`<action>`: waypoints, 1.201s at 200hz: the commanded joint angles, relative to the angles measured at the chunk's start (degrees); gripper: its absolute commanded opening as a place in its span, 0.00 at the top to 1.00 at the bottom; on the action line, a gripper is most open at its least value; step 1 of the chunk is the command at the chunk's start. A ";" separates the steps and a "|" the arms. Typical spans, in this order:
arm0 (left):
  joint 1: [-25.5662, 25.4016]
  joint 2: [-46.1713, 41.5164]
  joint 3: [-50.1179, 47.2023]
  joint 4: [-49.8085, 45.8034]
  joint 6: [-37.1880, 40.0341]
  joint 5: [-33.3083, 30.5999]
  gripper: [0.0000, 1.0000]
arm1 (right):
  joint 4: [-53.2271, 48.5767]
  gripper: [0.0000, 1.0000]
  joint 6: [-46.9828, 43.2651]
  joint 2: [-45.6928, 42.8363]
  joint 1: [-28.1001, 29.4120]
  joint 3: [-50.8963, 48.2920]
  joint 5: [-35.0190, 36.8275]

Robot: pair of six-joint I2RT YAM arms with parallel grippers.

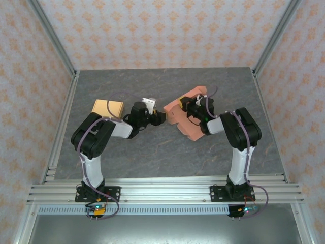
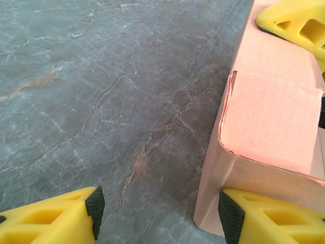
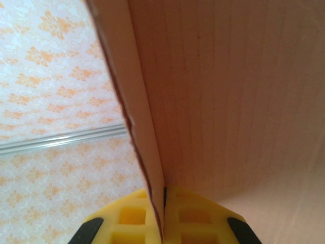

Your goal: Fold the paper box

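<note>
The pink paper box (image 1: 183,116) lies partly folded on the grey table, right of centre. My right gripper (image 1: 197,110) reaches into it from the right. In the right wrist view that gripper (image 3: 163,203) is shut on a thin edge-on panel of the paper box (image 3: 228,101). My left gripper (image 1: 161,118) sits at the box's left corner. In the left wrist view this gripper (image 2: 162,211) stands open over bare table, its right finger (image 2: 269,216) against the outside of the box's wall (image 2: 269,112). A yellow finger of the right gripper (image 2: 299,25) shows at the box's top.
A tan folded box (image 1: 107,108) sits at the back left, behind my left arm. Metal frame posts (image 1: 56,40) and patterned walls enclose the table (image 1: 152,147). A rail (image 1: 162,190) runs along the near edge.
</note>
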 commanded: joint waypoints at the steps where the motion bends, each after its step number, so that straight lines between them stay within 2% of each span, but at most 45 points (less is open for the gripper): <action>1: -3.02 1.87 3.20 0.35 -0.26 0.81 0.38 | 9.33 1.00 2.54 1.30 1.69 -1.28 -2.89; 45: -6.01 1.76 6.11 -0.69 -1.05 3.81 0.40 | 12.76 1.00 4.47 1.67 1.87 -3.17 -2.14; 83: -6.71 -0.04 4.43 -0.10 -2.03 4.53 0.39 | 15.83 1.00 7.87 1.51 2.15 -3.06 -0.97; 119: -6.66 -2.30 4.14 -3.70 -0.02 -1.53 0.40 | 13.31 1.00 6.84 2.22 3.82 -0.13 -0.97; 162: -6.61 -0.75 3.21 -1.65 -0.60 -8.14 0.50 | 13.71 1.00 6.52 4.24 6.90 0.19 0.56; 190: -6.61 -0.75 2.68 -3.20 -0.73 -13.10 0.51 | 13.87 1.00 6.09 3.03 7.23 -1.76 1.32; 213: -6.61 -2.00 1.45 -1.86 -0.93 -8.76 0.48 | 13.29 1.00 5.14 1.63 7.09 -3.06 1.59; 240: -6.61 -7.61 -2.86 0.18 -1.56 -4.14 0.35 | 12.44 1.00 3.94 0.89 6.24 -3.17 1.48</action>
